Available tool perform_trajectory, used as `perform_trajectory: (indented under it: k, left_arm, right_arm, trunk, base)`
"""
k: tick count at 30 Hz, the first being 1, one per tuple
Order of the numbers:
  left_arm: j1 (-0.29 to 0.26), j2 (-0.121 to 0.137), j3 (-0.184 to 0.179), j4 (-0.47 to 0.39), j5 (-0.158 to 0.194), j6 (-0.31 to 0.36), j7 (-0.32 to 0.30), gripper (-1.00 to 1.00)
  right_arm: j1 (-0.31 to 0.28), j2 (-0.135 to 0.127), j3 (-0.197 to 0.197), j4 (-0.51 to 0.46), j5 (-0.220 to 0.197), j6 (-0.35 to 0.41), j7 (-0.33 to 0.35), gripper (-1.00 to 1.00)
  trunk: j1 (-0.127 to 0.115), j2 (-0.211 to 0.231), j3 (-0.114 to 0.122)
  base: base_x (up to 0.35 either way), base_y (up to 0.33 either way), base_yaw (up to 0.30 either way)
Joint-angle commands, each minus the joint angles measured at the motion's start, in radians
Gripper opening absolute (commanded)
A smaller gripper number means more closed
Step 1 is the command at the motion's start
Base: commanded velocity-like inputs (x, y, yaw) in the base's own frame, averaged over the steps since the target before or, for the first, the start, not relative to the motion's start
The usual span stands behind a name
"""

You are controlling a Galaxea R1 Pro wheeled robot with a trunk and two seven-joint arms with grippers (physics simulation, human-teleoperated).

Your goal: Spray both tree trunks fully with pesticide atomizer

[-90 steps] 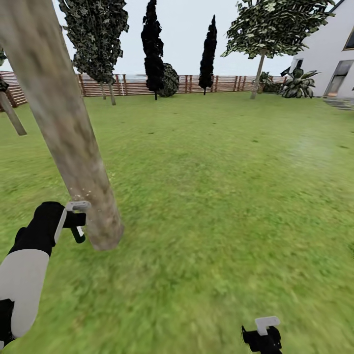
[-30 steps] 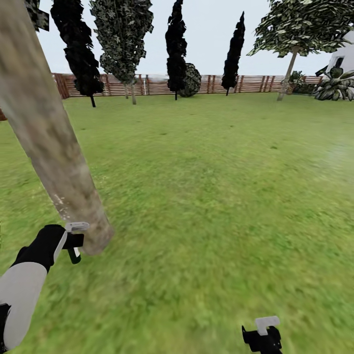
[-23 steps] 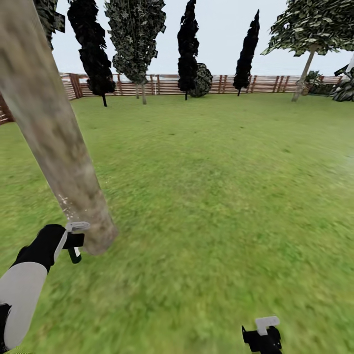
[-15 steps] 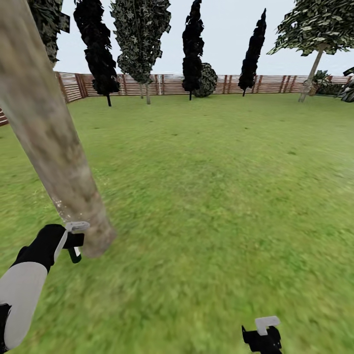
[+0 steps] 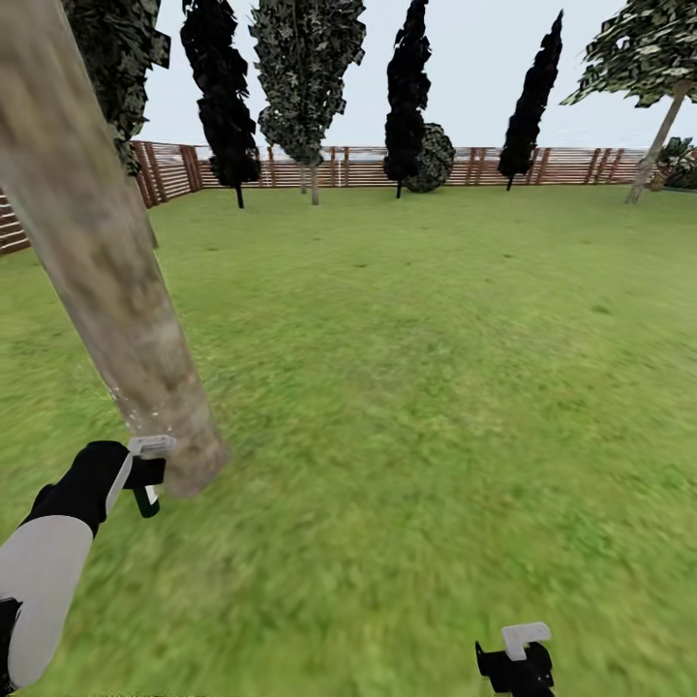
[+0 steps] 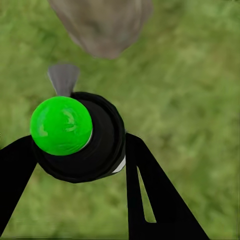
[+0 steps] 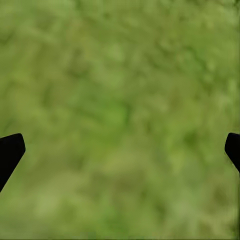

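Clamped in the left gripper [image 6: 80,165] is the pesticide atomizer [image 6: 80,137], a black body with a bright green cap, its grey nozzle aimed at the foot of the tree trunk [image 5: 106,252], which leans just beside the left gripper [image 5: 145,474] in the head view. Low at the near edge the right gripper [image 5: 518,658] hangs over the lawn [image 5: 436,387] with its fingers spread wide and nothing between them. Farther off stand black cypress-like trees [image 5: 411,87] before the slatted fence [image 5: 358,166], and what looks like a second pale trunk [image 5: 658,145] at far right.
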Motion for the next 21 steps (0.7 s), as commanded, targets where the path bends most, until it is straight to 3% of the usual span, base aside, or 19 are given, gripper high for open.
perform_trajectory:
  k: [1,5,15,21]
  left_arm:
    - [0.0,0.0,0.0,0.0,0.0,0.0,0.0,-1.0]
    - [0.0,-0.001,0.002,0.0,-0.001,0.001,0.001,-1.0]
    - [0.0,0.001,0.003,-0.002,0.002,0.003,0.024,-1.0]
    - [-0.006,0.002,-0.001,-0.008,0.003,0.008,0.026,-1.0]
  right_arm:
    - [0.0,0.0,0.0,0.0,0.0,0.0,0.0,1.0]
    - [0.0,0.0,0.0,0.0,0.0,0.0,0.0,1.0]
    - [0.0,0.0,0.0,0.0,0.0,0.0,0.0,1.0]
    - [0.0,-0.001,0.0,0.0,0.0,0.0,-0.001,1.0]
  trunk:
    - [0.0,0.0,0.0]
    - [0.0,0.0,0.0]
    - [0.0,0.0,0.0]
    - [0.0,0.0,0.0]
  base:
    - [0.166,-0.246,0.276]
    - [0.201,-0.231,0.204]
    - [0.217,-0.22,0.016]
    - [0.059,-0.049,0.245]
